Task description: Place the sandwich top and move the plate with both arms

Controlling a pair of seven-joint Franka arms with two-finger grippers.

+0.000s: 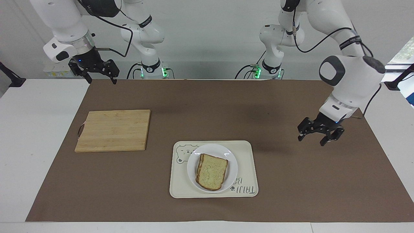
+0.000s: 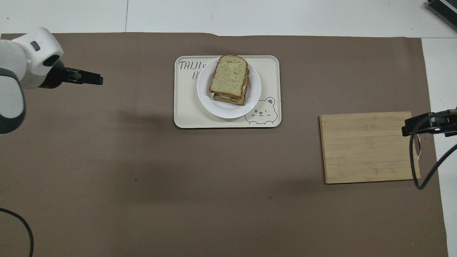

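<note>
**Sandwich top on the stack, plate on the tray**

The sandwich top lies on the stacked sandwich, on the plate, which sits on the cream tray in the middle of the brown mat. My left pincer hangs released over bare mat toward my left arm's end of the tabletop, holding nothing. My right pincer waits, released, near the cutting board.

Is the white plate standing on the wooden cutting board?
No, the plate stands on the cream tray, apart from the cutting board.
</note>
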